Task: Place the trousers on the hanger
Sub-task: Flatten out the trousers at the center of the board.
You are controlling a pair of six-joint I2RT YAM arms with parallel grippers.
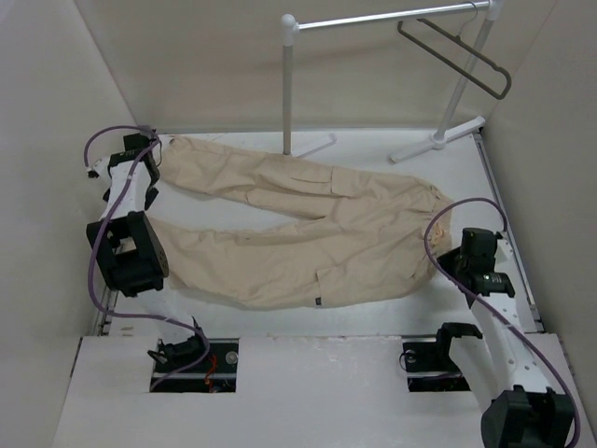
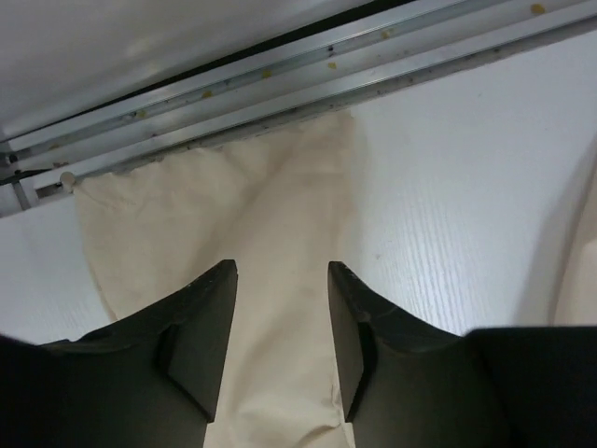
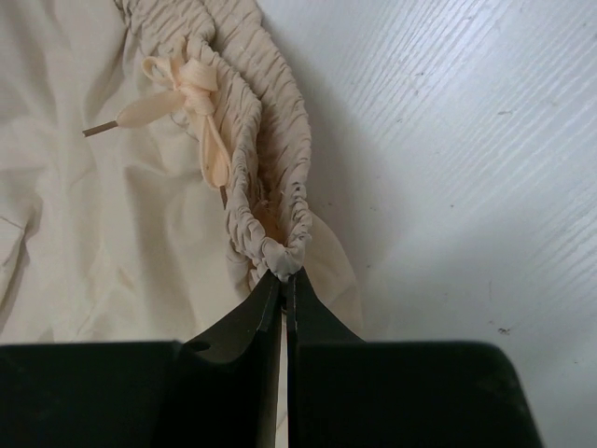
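Top external view shows you the beige, wrinkly cotton cargo trousers (image 1: 308, 224) lying flat on the white table (image 1: 448, 159), with the legs spread toward the left and the waist toward the right. Your right gripper (image 3: 284, 275) is clamped tight on the gathered elastic waistband (image 3: 270, 140), just below the tied drawstring bow (image 3: 187, 89). Your left gripper (image 2: 280, 280) hovers with its jaws parted over a leg cuff (image 2: 187, 215) at the table's left edge, holding nothing. The thin dark triangular hanger (image 1: 462, 56) hangs on the white tubular rack (image 1: 289, 84), well apart from the cloth.

You look to be at the arranging stage. Next you likely need to gather or fold the legs, then bring in the hanger.

No writing is readable. A small dark tag (image 1: 319, 301) on the near leg is too small to make out.
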